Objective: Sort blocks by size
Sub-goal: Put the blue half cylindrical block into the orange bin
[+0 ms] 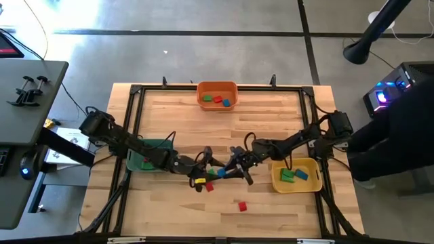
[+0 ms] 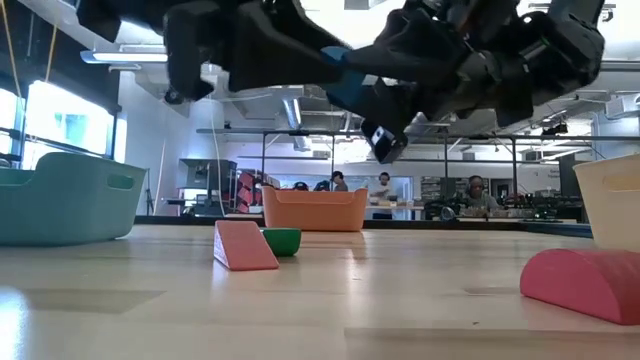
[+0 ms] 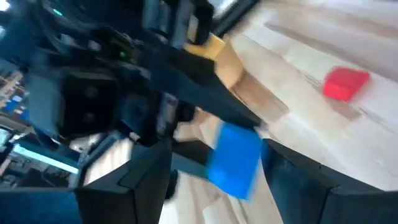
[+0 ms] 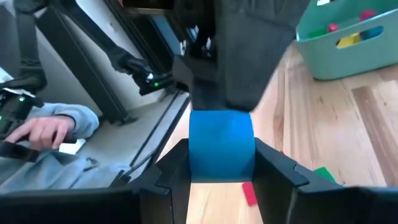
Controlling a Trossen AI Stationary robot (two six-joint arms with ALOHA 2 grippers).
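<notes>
text: none readable | labels: none | signs: none

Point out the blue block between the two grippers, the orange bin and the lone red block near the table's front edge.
blue block [image 4: 221,146]: right wrist view, middle of its front face.
orange bin [image 1: 217,87]: high view, far rim.
red block [image 1: 242,206]: high view, centre of its top.

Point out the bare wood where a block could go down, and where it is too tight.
Free: the broad stretch between the orange bin and the arms, and the near left corner in front of the green bin. Tight: table middle, where both tools meet around a blue block, with loose blocks just in front.
</notes>
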